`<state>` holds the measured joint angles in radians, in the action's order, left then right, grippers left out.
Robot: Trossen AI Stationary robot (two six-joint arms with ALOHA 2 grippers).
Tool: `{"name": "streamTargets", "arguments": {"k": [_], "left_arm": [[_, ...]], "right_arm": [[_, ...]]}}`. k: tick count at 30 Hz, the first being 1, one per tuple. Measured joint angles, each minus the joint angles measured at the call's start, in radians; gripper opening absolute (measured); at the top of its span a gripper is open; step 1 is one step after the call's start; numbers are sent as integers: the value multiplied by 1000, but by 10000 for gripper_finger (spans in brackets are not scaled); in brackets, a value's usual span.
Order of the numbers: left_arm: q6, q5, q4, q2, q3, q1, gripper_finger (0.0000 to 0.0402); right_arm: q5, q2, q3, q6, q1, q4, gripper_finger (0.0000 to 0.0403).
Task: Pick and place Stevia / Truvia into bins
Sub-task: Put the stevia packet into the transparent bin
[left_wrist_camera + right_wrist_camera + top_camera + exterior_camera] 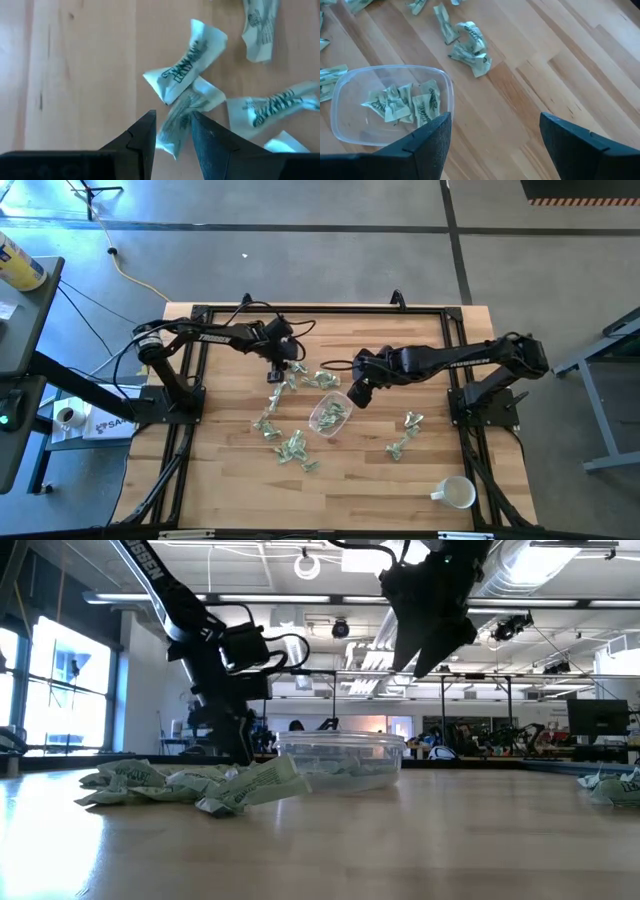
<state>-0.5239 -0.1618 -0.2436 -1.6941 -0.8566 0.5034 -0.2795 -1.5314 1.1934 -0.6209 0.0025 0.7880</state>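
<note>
Pale green and white Stevia packets lie scattered on the wooden table in loose groups (pixel 300 380), (pixel 292 448), (pixel 405 435). The clear bin (pixel 330 415) stands mid-table with several packets (pixel 402 102) inside. My left gripper (pixel 277 372) points down over the far-left group. It is open by a narrow gap, and one crumpled packet (pixel 175 125) lies between its fingers. My right gripper (pixel 357 395) hangs partly open and empty above the table, beside the bin's far right rim (pixel 447 85). My left gripper (pixel 172 115) comes from above, slanting down, with one finger (pixel 142 137) on each side of the near end of a crumpled packet (pixel 170 137) that lies on the table. I cannot tell whether the fingers touch it.
A white handled mug (pixel 457 493) stands near the table's front right corner. Black frame rails (pixel 320 310) run along the table's far and side edges. Bare wood (pixel 560 75) lies between the bin and the right-hand packets.
</note>
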Motion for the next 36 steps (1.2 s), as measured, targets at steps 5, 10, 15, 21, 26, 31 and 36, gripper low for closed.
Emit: {"name": "streamTargets", "arguments": {"k": [5,10,15,21,26,31,36], "left_arm": [[12,24,16,-33,-4,0,197],[-3,48,9,-50,-5,-1,212],[-1,50,-33,-51,-7,-9,133],[133,69,-126,-25,-10,-8,28],[343,46,-323,67,-68,-49,46],[488,-156,-274,164,-153,-166,28],[554,-170,-128,112,-226,-341,32]], "right_arm": [[4,0,0,-1,0,5,291],[2,0,0,-3,10,35,291],[-45,22,0,-32,61,124,291],[-144,99,0,-178,155,274,291],[-238,178,0,-414,263,483,291],[-289,225,0,-590,367,630,291],[-299,231,-5,-593,424,648,291]]}}
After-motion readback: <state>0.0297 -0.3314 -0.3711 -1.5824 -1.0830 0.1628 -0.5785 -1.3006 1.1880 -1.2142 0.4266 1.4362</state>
